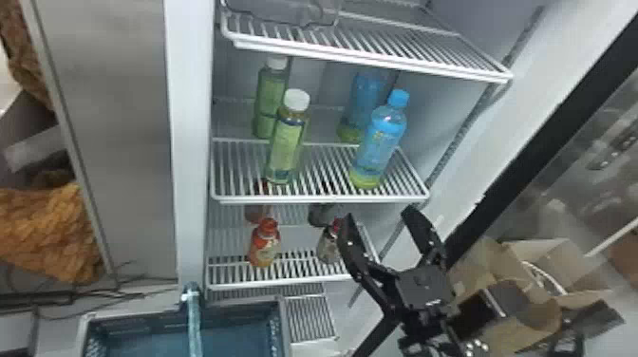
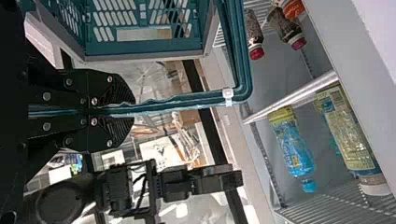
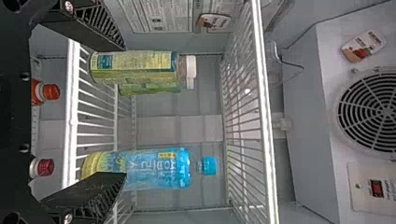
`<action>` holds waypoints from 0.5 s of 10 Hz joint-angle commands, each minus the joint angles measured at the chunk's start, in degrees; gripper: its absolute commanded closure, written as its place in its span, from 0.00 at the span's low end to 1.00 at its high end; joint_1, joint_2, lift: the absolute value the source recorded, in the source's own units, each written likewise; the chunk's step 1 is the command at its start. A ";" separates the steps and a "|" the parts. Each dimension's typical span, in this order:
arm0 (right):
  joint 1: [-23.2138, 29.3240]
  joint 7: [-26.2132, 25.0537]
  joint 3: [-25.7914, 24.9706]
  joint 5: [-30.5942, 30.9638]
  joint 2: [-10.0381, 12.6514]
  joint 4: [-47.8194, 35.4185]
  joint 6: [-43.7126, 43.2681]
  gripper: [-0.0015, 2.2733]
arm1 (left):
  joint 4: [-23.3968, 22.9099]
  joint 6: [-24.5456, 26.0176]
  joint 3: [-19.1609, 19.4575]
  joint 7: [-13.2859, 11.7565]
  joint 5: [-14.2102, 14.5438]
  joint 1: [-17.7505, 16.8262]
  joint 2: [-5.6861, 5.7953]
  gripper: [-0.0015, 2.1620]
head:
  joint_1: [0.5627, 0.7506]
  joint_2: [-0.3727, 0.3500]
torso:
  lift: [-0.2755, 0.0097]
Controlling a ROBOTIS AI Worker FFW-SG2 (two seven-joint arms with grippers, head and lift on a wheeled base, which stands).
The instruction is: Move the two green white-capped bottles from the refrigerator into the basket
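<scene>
Cardboard boxes (image 1: 541, 266) out at four o'clock in the head view, folks, and rumpled orange-brown cloth (image 1: 52, 232) over at nine. Into the refrigerator (image 1: 192, 142) now: up at eleven o'clock, the front green bottle (image 1: 287, 142) stands upright on the middle shelf (image 1: 323, 198), white cap on top, and the rear green bottle (image 1: 268, 102), white-capped too, is just behind it. Sharing that shelf, at two, a blue-capped bottle (image 1: 379, 137). One shelf down, seven o'clock, a red-capped bottle (image 1: 265, 247). Lower still, also seven, the basket (image 1: 283, 327), and look at that, the left gripper (image 2: 123, 111) has its handle (image 1: 192, 327) pinched between two fingers! Right gripper (image 1: 379, 216) at four o'clock, fingers spread wide; past them, the right wrist view has both green bottles.
</scene>
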 commanded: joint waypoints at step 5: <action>-10.99 3.42 1.41 2.85 -1.19 8.68 2.87 0.03 | 0.00 -0.14 0.01 0.00 0.00 0.00 -0.09 0.56 | 0.70 0.06 | 0.95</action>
